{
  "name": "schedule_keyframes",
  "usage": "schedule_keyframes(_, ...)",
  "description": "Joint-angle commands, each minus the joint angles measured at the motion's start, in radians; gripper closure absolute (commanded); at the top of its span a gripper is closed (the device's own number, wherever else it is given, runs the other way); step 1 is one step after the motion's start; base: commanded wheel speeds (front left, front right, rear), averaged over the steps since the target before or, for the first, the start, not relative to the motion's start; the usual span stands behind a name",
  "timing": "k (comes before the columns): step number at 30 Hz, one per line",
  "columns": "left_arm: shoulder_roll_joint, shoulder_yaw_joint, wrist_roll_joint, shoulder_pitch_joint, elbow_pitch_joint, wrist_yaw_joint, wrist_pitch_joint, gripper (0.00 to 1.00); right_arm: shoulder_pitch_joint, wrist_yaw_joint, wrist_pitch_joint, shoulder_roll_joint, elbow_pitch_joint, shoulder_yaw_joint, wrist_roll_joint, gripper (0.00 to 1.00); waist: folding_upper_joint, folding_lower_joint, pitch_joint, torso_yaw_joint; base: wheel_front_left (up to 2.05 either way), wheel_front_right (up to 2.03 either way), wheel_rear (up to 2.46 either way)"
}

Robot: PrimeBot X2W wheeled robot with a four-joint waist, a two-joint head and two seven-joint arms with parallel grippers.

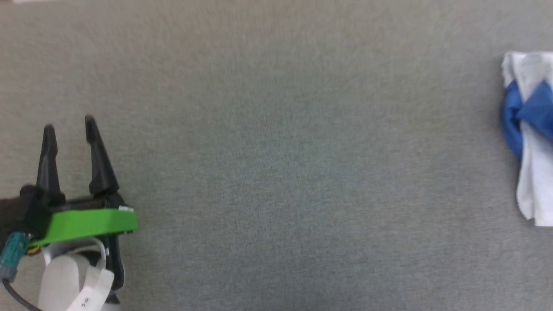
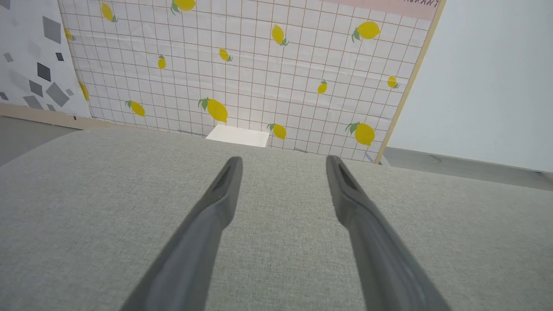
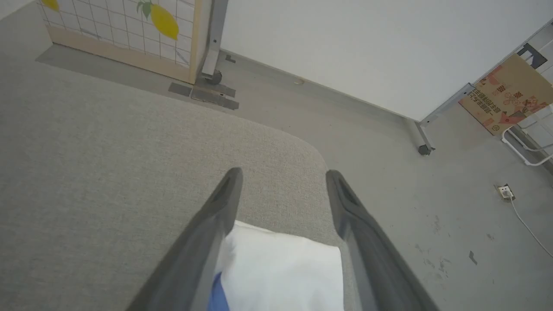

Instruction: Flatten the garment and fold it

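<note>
Your left pincer (image 1: 69,123) hovers spread over the grey fabric-covered desk (image 1: 276,172); your right pincer (image 3: 284,173), also spread, hangs over the bunched white-and-blue soft garment (image 3: 281,268) at the desk's right edge, near its rounded corner.

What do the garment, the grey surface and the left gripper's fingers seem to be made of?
The garment: soft matte cloth, likely cotton knit; it bunches into limp folds.
The grey surface: woven textile, upholstery-like; a fine weave shows up close.
Fingers of the left gripper: dark, smooth, matte, probably moulded plastic, though coated metal cannot be ruled out.
</note>
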Motion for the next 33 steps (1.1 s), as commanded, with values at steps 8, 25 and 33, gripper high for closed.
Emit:
schedule_keyframes(8, -0.015, 0.028, -0.028, 0.059, 0.041, 0.044, -0.003, 0.0, 0.078, -0.002, -0.175, 0.299, -0.176, -0.109, 0.005, 0.0, 0.0, 0.0, -0.293, 0.037, 0.0, 0.0, 0.0)
schedule_keyframes(25, -0.013, -0.051, 0.056, 0.147, 0.126, 0.068, 0.001, 0.0, 0.53, -0.002, -0.456, 0.63, -0.266, -0.113, -0.126, 0.0, 0.0, 0.0, -0.478, 0.124, 0.0, 0.0, 0.0)
schedule_keyframes(33, -0.019, -0.123, 0.075, 0.177, 0.219, 0.046, 0.005, 0.0, 0.639, -0.002, -0.473, 0.631, -0.193, -0.083, -0.117, 0.0, 0.0, 0.0, -0.497, 0.132, 0.0, 0.0, 0.0)
